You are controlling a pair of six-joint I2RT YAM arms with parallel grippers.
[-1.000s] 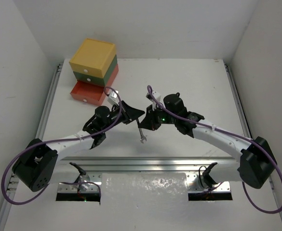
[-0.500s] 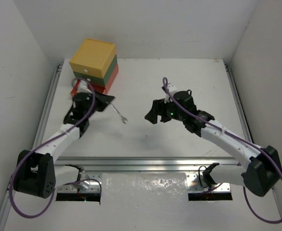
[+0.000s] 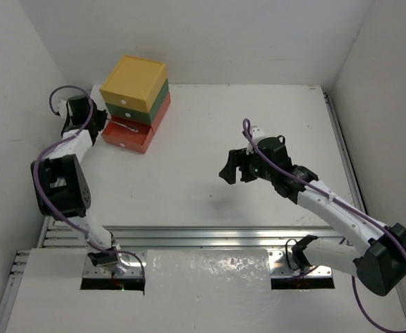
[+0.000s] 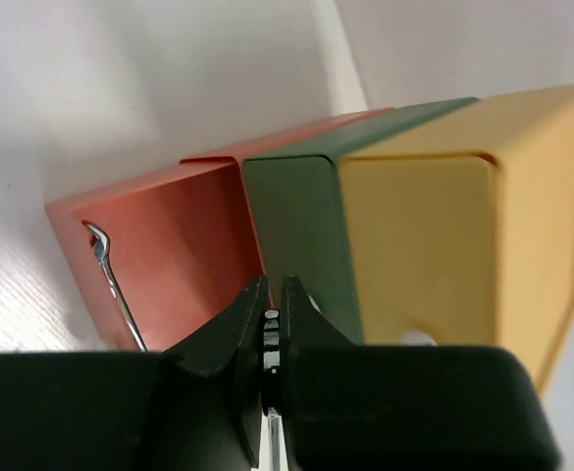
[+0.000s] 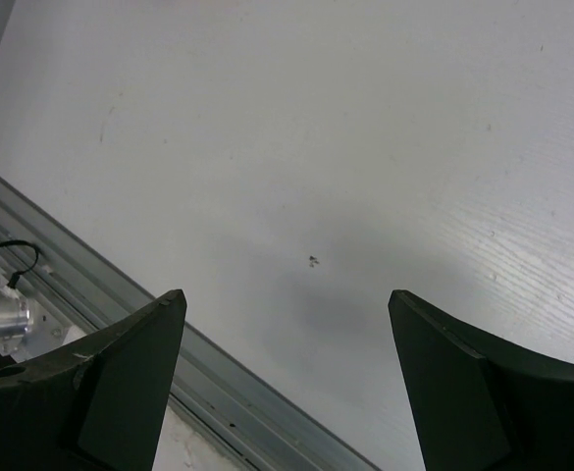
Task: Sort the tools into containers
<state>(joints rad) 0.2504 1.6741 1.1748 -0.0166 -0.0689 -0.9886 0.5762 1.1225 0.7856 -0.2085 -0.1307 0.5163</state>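
The containers stand stacked at the back left: yellow drawer (image 3: pixel 133 80) (image 4: pixel 434 235) on top, green drawer (image 3: pixel 159 104) (image 4: pixel 296 216) in the middle, red drawer (image 3: pixel 130 140) (image 4: pixel 179 245) lowest and pulled out. A silver wrench (image 3: pixel 123 123) (image 4: pixel 110 280) lies in the red drawer. My left gripper (image 3: pixel 86 118) (image 4: pixel 271 285) hovers just left of the stack, shut on the end of that same thin silver wrench (image 4: pixel 271 334), seen edge-on between its jaws. Over bare table at centre right, my right gripper (image 3: pixel 234 170) (image 5: pixel 287 294) is open and holds nothing.
The left wall (image 3: pixel 22 104) is close behind my left wrist. A metal rail (image 3: pixel 203 236) (image 5: pixel 120 294) runs along the table's near edge, below my right gripper. White knobs (image 4: pixel 419 339) mark the drawer fronts.
My left arm has swung from mid-table to the far left beside the drawers, still shut. My right gripper has opened wide and drawn back to the right.
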